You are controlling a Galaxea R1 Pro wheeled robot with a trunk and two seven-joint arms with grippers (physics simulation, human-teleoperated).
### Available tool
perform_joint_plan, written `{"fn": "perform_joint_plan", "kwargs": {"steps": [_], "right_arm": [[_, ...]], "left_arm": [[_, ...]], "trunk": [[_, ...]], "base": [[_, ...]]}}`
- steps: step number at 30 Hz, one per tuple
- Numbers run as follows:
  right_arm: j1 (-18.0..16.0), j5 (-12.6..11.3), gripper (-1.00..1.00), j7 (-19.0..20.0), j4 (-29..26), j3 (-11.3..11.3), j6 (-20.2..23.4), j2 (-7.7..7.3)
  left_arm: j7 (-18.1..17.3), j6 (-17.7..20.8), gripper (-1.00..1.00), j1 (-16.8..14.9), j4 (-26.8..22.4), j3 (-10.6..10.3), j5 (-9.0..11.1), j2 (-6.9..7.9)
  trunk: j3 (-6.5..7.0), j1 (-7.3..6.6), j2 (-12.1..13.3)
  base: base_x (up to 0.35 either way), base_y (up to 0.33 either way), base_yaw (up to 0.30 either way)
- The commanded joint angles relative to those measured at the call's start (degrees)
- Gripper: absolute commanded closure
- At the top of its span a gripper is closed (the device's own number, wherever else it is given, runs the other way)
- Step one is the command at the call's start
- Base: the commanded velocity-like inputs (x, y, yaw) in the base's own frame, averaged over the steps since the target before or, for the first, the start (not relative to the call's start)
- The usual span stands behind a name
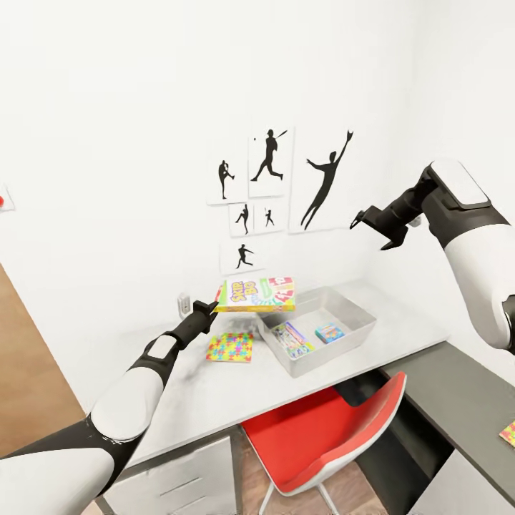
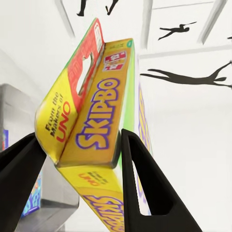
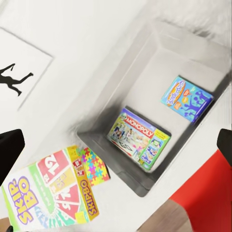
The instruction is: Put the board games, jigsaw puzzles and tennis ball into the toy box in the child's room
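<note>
Above the surface (image 1: 214,400), left tool (image 2: 79,159) clamps the Skip-Bo box (image 1: 255,295) by its edge, just short of the toy box (image 1: 357,325) rim. Carry it further over the tray centre, level, then release. Right tool (image 1: 372,227) empty, spread.

Skip-Bo box (image 3: 50,195) overlaps one jigsaw puzzle (image 3: 94,166); another (image 1: 508,433) is cut off

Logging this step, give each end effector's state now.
Left end effector: closed on the Skip-Bo box.
Right end effector: open, holding nothing.
</note>
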Motion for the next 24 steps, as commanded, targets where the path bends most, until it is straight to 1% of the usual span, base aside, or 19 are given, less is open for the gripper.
{"fn": "perform_joint_plan", "kwargs": {"steps": [1,6,13,24], "right_arm": [[-0.1,-0.5,-1.00,-0.4,-0.1,0.4,0.2,-0.11],[0.0,-0.5,-1.00,-0.4,-0.1,0.4,0.3,-0.09],[0.2,-0.5,-1.00,-0.4,-0.1,0.3,0.3,-0.10],[0.4,-0.5,-1.00,-0.4,-0.1,0.4,0.2,-0.40]], "left_arm": [[0.0,0.5,1.00,-0.1,-0.1,0.3,0.2,-0.07],[0.0,0.4,1.00,-0.1,-0.1,0.4,0.2,-0.07],[0.0,0.5,1.00,-0.1,-0.1,0.3,0.2,-0.07],[0.3,0.4,1.00,-0.5,-0.1,0.1,0.2,-0.07]], "trunk": [[-0.14,0.03,-0.1],[-0.14,0.03,-0.1],[-0.14,0.03,-0.1],[-0.14,0.03,-0.1]], "base": [[-0.072,-0.241,0.000],[-0.025,-0.108,0.000],[-0.048,-0.177,0.000],[-0.004,-0.015,0.000]]}}
